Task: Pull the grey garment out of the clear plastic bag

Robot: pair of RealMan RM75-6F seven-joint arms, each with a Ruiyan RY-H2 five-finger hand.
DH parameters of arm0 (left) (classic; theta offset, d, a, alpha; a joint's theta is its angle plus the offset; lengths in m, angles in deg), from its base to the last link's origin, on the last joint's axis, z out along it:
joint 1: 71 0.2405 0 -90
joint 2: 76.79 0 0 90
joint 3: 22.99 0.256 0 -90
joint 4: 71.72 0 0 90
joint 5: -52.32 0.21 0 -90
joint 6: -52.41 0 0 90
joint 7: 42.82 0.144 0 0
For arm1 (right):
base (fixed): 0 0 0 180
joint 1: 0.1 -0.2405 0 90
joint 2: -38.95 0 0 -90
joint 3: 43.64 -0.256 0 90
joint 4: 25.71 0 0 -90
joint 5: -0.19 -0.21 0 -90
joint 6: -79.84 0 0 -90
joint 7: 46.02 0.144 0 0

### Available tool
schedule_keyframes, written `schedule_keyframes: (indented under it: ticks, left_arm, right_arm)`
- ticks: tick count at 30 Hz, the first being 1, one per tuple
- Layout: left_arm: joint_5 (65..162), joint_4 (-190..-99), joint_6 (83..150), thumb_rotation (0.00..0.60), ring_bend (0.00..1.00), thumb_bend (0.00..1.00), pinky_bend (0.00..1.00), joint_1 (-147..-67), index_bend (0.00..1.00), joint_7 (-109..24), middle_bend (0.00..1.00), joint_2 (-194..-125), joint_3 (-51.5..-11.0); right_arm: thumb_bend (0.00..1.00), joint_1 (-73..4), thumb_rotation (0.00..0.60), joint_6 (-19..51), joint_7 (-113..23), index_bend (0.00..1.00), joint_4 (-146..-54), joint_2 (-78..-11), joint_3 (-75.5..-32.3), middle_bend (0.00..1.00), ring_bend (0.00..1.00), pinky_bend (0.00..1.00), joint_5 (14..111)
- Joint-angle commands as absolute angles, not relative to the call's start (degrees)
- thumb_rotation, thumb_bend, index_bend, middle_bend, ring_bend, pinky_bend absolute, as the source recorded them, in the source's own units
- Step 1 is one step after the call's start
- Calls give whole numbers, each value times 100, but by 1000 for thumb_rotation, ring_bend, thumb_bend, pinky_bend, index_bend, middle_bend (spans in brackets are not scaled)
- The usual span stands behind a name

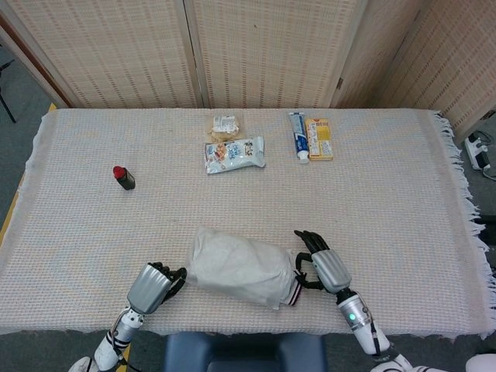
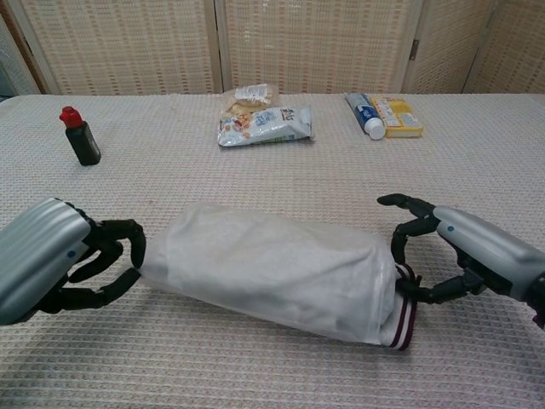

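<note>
The clear plastic bag (image 1: 236, 262) (image 2: 272, 266) lies slanted near the table's front edge, with the grey garment bunched inside. A dark-striped hem of the garment (image 2: 404, 316) (image 1: 293, 291) pokes out of the bag's right-hand mouth. My left hand (image 1: 153, 284) (image 2: 53, 266) is at the bag's closed left end, which it grips between curled fingers and thumb. At the mouth, my right hand (image 1: 325, 265) (image 2: 467, 256) has only its index finger bent to the opening, the other fingers out straight, and its thumb against the striped hem, pinching it.
At the left stands a small black bottle with a red cap (image 1: 123, 177). Far across the table are a snack pouch (image 1: 235, 153), a small packet (image 1: 225, 124), a toothpaste tube (image 1: 298, 135) and a yellow box (image 1: 319, 139). The front table edge (image 1: 248, 332) is just behind both hands.
</note>
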State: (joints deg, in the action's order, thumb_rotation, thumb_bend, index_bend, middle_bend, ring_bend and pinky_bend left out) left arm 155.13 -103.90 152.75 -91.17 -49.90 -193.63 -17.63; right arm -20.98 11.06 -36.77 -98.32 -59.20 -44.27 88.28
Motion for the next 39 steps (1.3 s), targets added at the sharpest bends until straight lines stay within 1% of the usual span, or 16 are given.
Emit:
schedule_keyframes:
  ticks: [1, 5, 11, 20, 26, 27, 28, 29, 30, 31, 32, 33, 34, 35, 37, 39]
  left_arm:
    - [15404, -10233, 15235, 600, 1000, 499, 1000, -9126, 746, -5042, 1000, -19297, -1855]
    - [15222, -9959, 15161, 600, 1000, 502, 1000, -9117, 747, -5148, 1000, -19220, -1987]
    - [14973, -9592, 15076, 600, 1000, 502, 1000, -9079, 747, -5316, 1000, -19131, -2152]
    - [14601, -9299, 15029, 600, 1000, 500, 1000, -8942, 747, -5530, 1000, -18928, -2393]
    - [14459, -9278, 14932, 600, 1000, 495, 1000, -8863, 735, -5699, 1000, -18798, -2445]
    - [14480, -9337, 14893, 600, 1000, 479, 1000, -8837, 693, -5764, 1000, -18780, -2399]
    - [14500, -9410, 14837, 600, 1000, 456, 1000, -8815, 650, -5794, 1000, -18763, -2351]
    - [14519, -9539, 14737, 600, 1000, 405, 1000, -8793, 567, -5756, 1000, -18739, -2295]
    - [14526, -9680, 14663, 600, 1000, 342, 1000, -8785, 469, -5699, 1000, -18711, -2264]
    - [14527, -9849, 14607, 600, 1000, 291, 1000, -8784, 389, -5644, 1000, -18665, -2246]
    - [14536, -10178, 14513, 600, 994, 219, 1000, -8793, 273, -5618, 986, -18575, -2213]
    - [14529, -10508, 14430, 598, 977, 196, 1000, -8803, 231, -5606, 963, -18464, -2200]
    - [14503, -11035, 14309, 577, 914, 176, 981, -8819, 193, -5575, 893, -18262, -2195]
    - [14471, -11497, 14195, 552, 822, 167, 929, -8833, 181, -5554, 807, -18070, -2193]
    - [14326, -12739, 13788, 489, 608, 159, 729, -8866, 178, -5421, 646, -17486, -2171]
    - [14101, -13879, 13356, 444, 400, 153, 507, -8892, 174, -5148, 479, -16858, -2150]
  right_arm:
    - [435, -1996, 600, 1013, -3718, 696, -10178, -5437, -4363, 53, 0, 0, 8809]
    - [435, -1904, 600, 854, -3635, 698, -10419, -4930, -4382, 55, 0, 0, 8795]
    - [436, -1832, 600, 787, -3558, 697, -10359, -4483, -4576, 55, 0, 0, 8537]
    - [436, -1893, 600, 1117, -3428, 697, -9747, -4262, -5065, 56, 0, 0, 7793]
    - [436, -1925, 600, 1270, -3223, 691, -9500, -4276, -5199, 57, 0, 0, 7612]
    - [429, -1935, 600, 1304, -3151, 640, -9506, -4267, -5170, 49, 0, 0, 7660]
    - [399, -1943, 600, 1317, -3060, 540, -9509, -4260, -5130, 33, 0, 0, 7740]
    - [369, -1949, 600, 1322, -2908, 441, -9525, -4243, -5067, 21, 0, 0, 7866]
    - [314, -1951, 600, 1331, -2821, 261, -9555, -4214, -5020, 6, 0, 0, 7948]
    - [262, -1949, 600, 1334, -2788, 116, -9587, -4177, -4986, 0, 0, 0, 7999]
    - [234, -1944, 600, 1309, -2823, 49, -9670, -4099, -4937, 0, 0, 0, 8087]
    - [187, -1926, 600, 1256, -2886, 0, -9764, -4013, -4903, 0, 0, 0, 8154]
    - [148, -1883, 600, 1147, -3068, 0, -9904, -3866, -4862, 0, 0, 0, 8233]
    - [118, -1849, 600, 1077, -3170, 0, -10014, -3777, -4843, 0, 0, 0, 8265]
    - [68, -1740, 600, 894, -3588, 0, -10236, -3561, -4791, 0, 0, 0, 8306]
    - [55, -1588, 600, 607, -4143, 0, -10463, -3377, -4745, 0, 0, 0, 8350]
